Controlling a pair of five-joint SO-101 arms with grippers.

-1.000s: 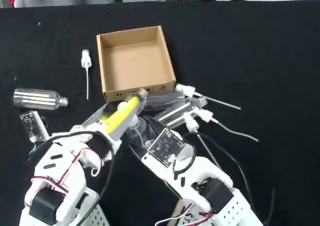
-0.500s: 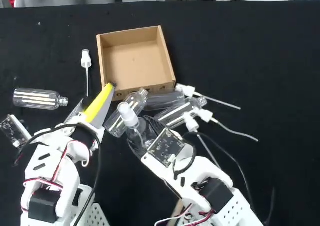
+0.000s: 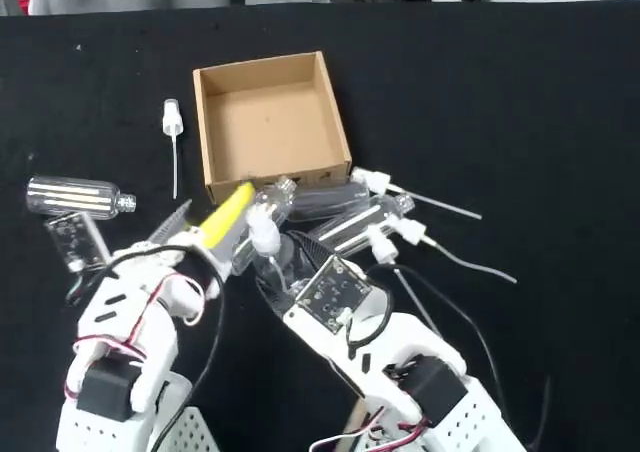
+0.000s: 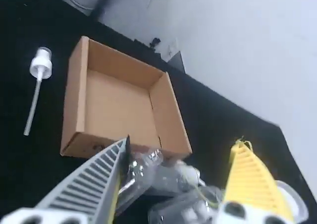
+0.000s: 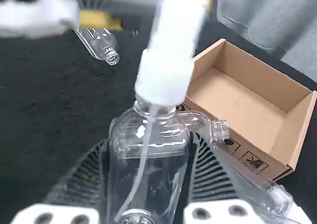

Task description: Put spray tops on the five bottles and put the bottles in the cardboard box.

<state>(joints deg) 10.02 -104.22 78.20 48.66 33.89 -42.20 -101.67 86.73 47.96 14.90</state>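
My right gripper (image 5: 148, 152) is shut on a clear bottle (image 5: 147, 135) held upright, and a white spray top (image 5: 168, 50) sits on its neck. In the high view that bottle (image 3: 268, 260) stands just in front of the cardboard box (image 3: 205, 122). My left gripper (image 3: 215, 200) hangs open beside the spray top (image 3: 262, 230), its yellow finger (image 3: 228, 215) close to it. Seen from the left wrist, the left gripper (image 4: 182, 144) spreads over bottles (image 4: 141, 167) lying at the box's (image 4: 77, 100) front wall. The box holds nothing.
A lone open bottle (image 3: 75, 197) lies at the far left, and a loose spray top (image 3: 172, 122) lies left of the box. Two bottles (image 3: 345, 222) and spray tops with long tubes (image 3: 405, 230) lie in a heap right of the box front.
My left gripper swung away to the left from the held bottle's spray top, then came partway back toward it. The right arm and its bottle stayed put.
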